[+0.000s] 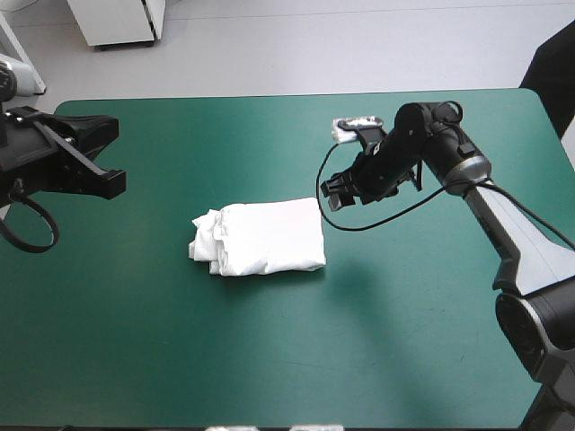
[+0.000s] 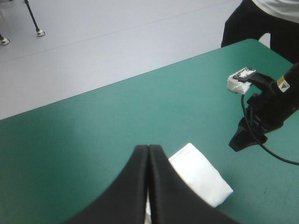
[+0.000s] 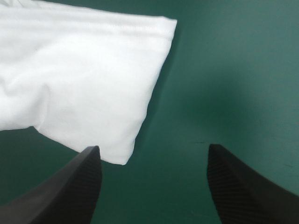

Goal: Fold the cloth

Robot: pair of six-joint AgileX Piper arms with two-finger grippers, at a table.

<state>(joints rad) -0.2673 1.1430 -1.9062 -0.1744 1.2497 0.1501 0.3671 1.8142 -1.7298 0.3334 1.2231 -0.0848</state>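
White, limp and likely light, the folded T-shirt (image 1: 269, 235) lies central on the table (image 1: 404, 350) — best pinched at a layered edge — right gripper (image 3: 153, 148) spread beside it, left gripper (image 2: 148, 148) pressed together

1 obstacle, open desk around it
The desk (image 1: 287, 359) is seen bare on every side of the folded T-shirt (image 1: 265, 238), which is set at its middle. The right claw (image 1: 334, 190), fingers spread, is held just beside the T-shirt's right edge, with bare cover seen between them. The left claw (image 1: 110, 180), pressed together, is held well apart over the desk's left edge.
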